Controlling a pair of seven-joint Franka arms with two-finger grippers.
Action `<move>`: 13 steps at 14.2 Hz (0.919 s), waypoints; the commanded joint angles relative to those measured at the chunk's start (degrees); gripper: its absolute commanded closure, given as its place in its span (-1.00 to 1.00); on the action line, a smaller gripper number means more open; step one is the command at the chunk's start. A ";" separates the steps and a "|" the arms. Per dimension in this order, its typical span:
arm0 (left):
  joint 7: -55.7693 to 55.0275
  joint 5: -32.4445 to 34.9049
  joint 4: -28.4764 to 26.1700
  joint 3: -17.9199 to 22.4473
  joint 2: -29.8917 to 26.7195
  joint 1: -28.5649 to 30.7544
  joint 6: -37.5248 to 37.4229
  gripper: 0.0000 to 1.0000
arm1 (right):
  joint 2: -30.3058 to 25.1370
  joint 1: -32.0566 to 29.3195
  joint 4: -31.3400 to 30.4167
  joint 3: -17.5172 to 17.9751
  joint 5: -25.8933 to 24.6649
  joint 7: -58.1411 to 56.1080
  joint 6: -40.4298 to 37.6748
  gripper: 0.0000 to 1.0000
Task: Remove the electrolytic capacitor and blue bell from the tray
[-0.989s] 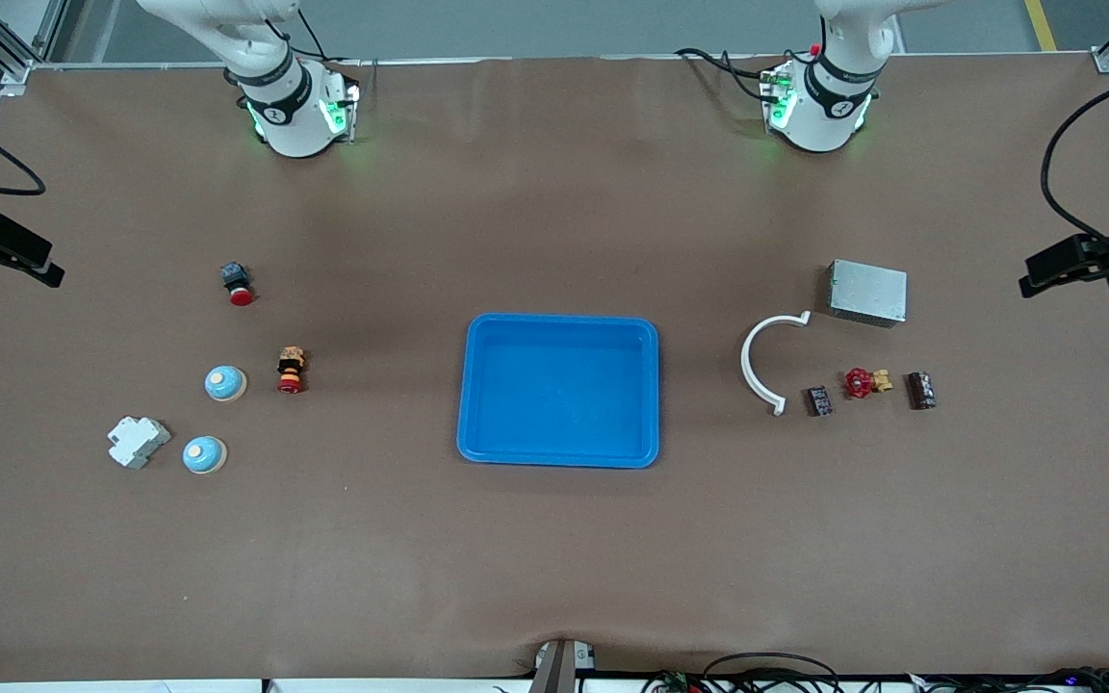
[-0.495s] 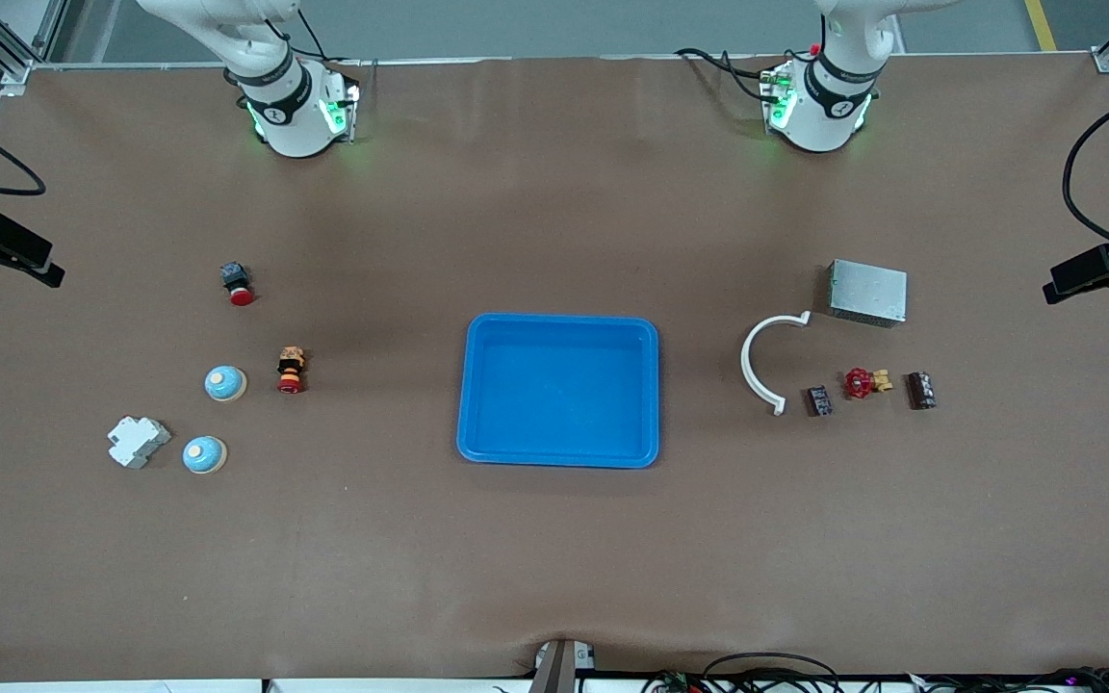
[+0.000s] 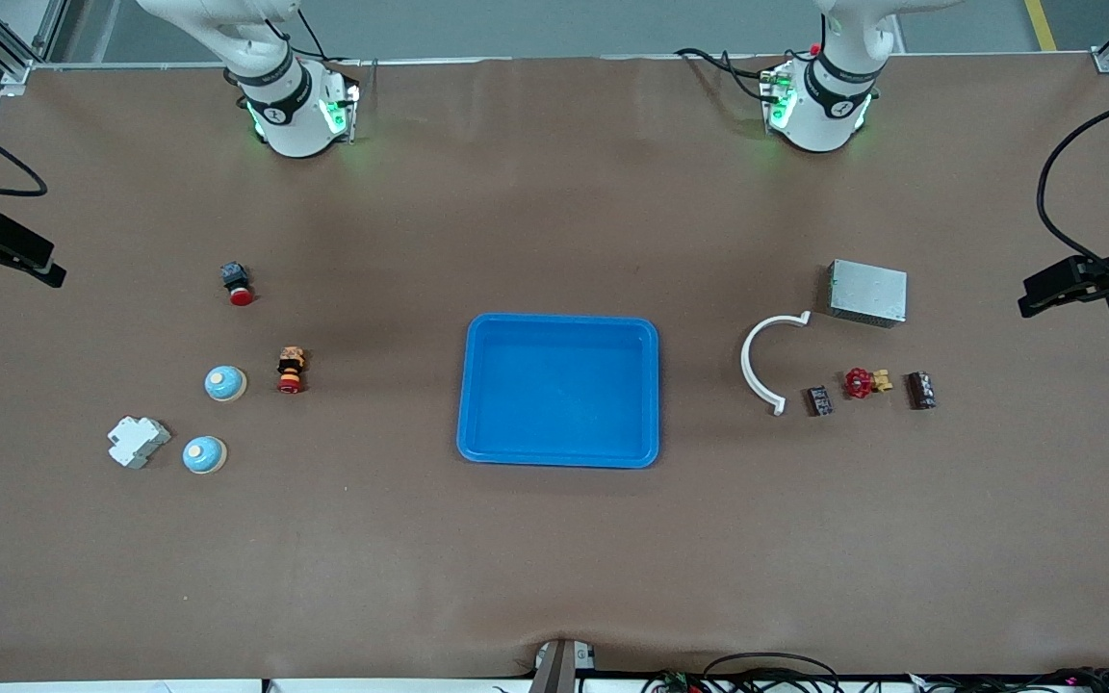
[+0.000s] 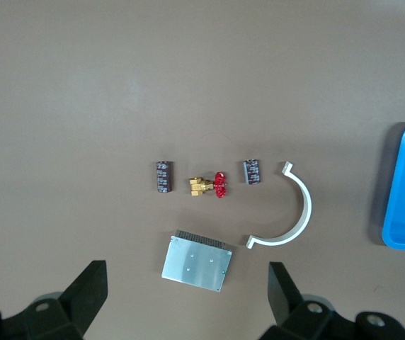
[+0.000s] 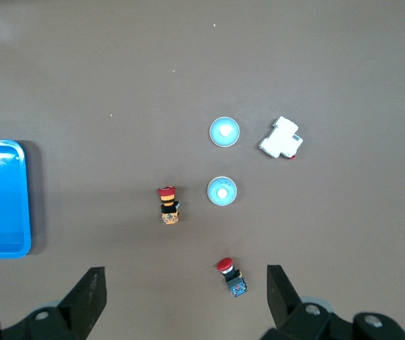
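The blue tray (image 3: 559,390) sits mid-surface. At its 9 o'clock lie 2 blue bells (image 3: 225,383); at 3 o'clock, 2 capacitors (image 3: 920,390). Left gripper (image 4: 188,297) and right gripper (image 5: 185,297) wait high, jaws spread.

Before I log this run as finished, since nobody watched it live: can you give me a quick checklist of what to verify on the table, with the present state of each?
1. Tray holds nothing: ok.
2. Two blue bells on the table toward the right arm's end, outside the tray: ok.
3. Two dark capacitors on the table toward the left arm's end, either side of the red valve: ok.
4. Left gripper open, holding nothing, up over the metal box: ok.
5. Right gripper open, holding nothing, up over the table beside a red push button: ok.
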 commanded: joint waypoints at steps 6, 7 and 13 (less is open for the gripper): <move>0.46 0.38 0.39 -0.56 -0.60 0.16 1.59 -1.00 | -0.82 -0.69 -1.23 0.56 -0.47 -0.61 0.91 -1.00; 0.46 0.38 0.39 -0.47 -0.69 0.16 1.50 -1.00 | -0.82 -0.69 -1.14 0.56 -0.47 -0.61 1.00 -1.00; -0.69 0.38 -0.04 -0.82 -1.65 0.42 1.50 -1.00 | -0.82 -0.69 -1.23 0.64 -0.47 -0.61 1.09 -1.00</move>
